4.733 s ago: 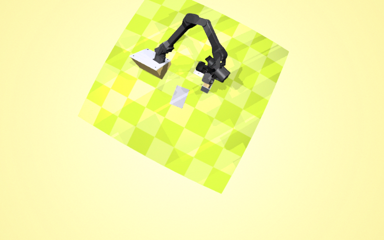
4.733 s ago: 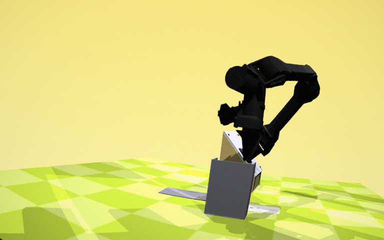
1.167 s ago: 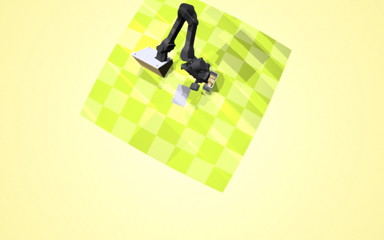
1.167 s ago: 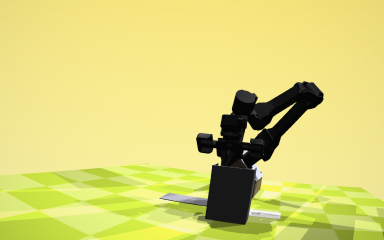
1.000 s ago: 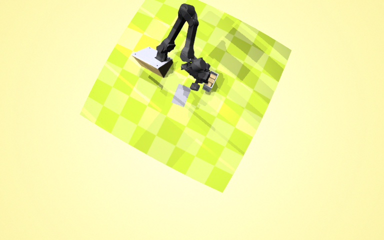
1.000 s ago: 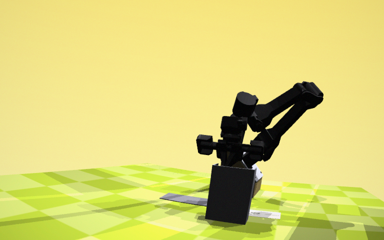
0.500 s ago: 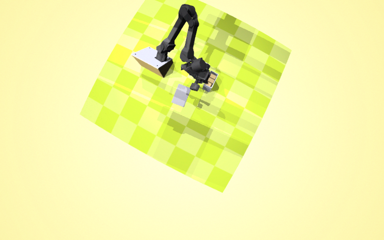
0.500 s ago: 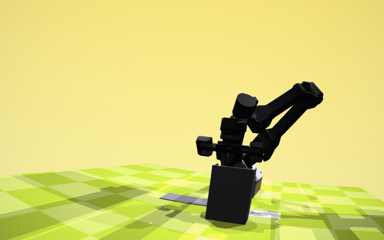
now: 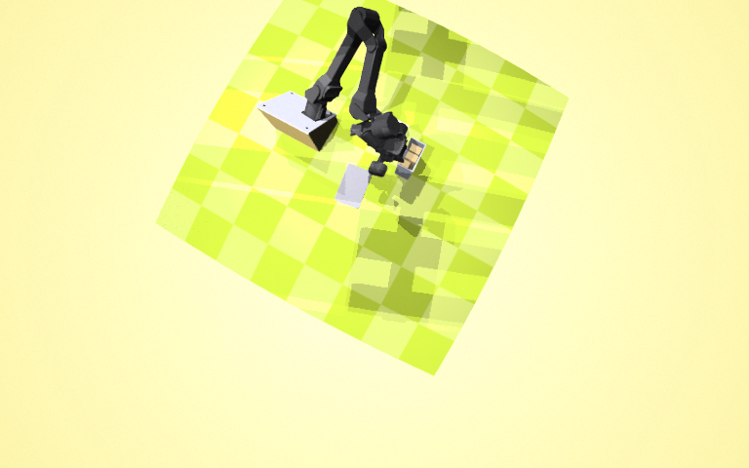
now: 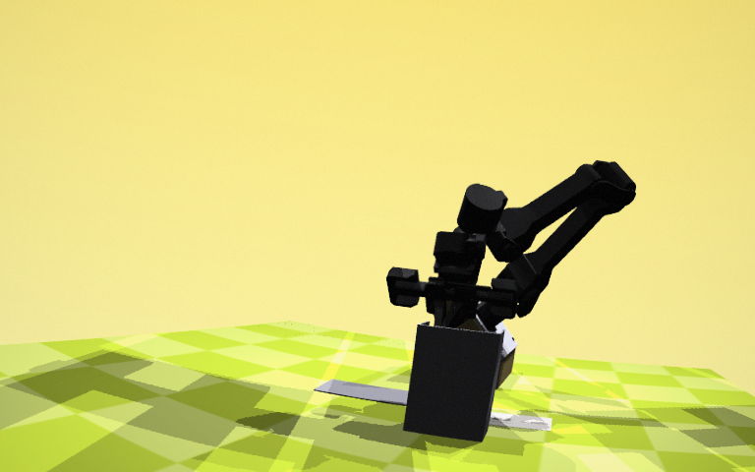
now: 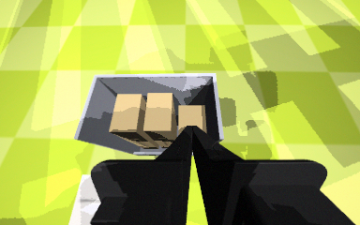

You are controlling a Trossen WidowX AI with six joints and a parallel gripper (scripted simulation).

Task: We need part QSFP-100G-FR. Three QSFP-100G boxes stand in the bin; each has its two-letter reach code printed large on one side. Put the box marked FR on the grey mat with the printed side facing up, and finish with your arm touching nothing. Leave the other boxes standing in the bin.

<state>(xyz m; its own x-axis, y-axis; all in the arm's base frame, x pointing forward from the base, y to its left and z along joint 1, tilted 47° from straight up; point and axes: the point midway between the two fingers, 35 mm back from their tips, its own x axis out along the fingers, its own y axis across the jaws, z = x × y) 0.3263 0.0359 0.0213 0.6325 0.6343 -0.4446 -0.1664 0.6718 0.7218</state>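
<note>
Inside grey bin (image 9: 406, 172) (image 10: 451, 383) (image 11: 155, 76): three tan boxes (image 9: 410, 160) (image 11: 159, 112), upright, fingers near right-hand one.

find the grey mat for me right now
In the top view, the grey mat lies on the checkered floor, left of the bin, below the arm's base in the picture.

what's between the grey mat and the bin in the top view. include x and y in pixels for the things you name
In the top view, part of the gripper (image 9: 377, 168) overhangs the gap between the grey mat (image 9: 351, 186) and the bin (image 9: 404, 174); below it shows checkered floor.
</note>
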